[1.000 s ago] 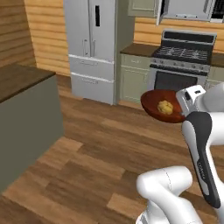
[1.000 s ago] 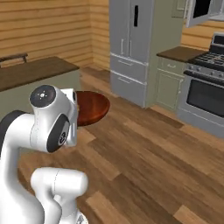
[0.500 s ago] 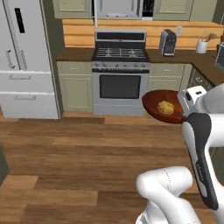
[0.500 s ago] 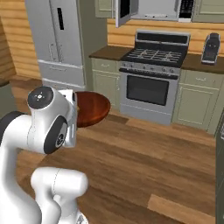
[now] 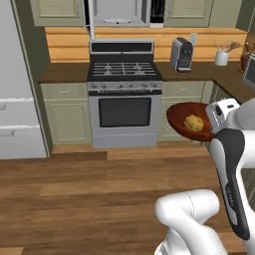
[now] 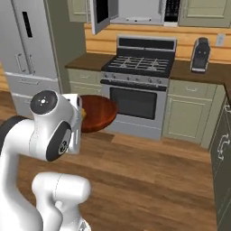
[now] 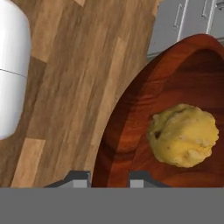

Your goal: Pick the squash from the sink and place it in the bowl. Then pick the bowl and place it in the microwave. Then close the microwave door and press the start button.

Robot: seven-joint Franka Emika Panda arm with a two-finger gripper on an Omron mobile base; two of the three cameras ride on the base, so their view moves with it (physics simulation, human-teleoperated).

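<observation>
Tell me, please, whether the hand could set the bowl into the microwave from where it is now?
Probably not yet. The hand holds the bowl with the squash low, at the height of the stove, while the microwave sits high above it, door open. The opening looks unobstructed, but the arm must rise.

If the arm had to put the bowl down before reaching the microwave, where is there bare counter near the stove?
Left of the stove, the dark counter looks bare up to the fridge. Right of it, a free strip lies between the burners and the coffee maker. Farther right it is crowded by a utensil cup.
</observation>
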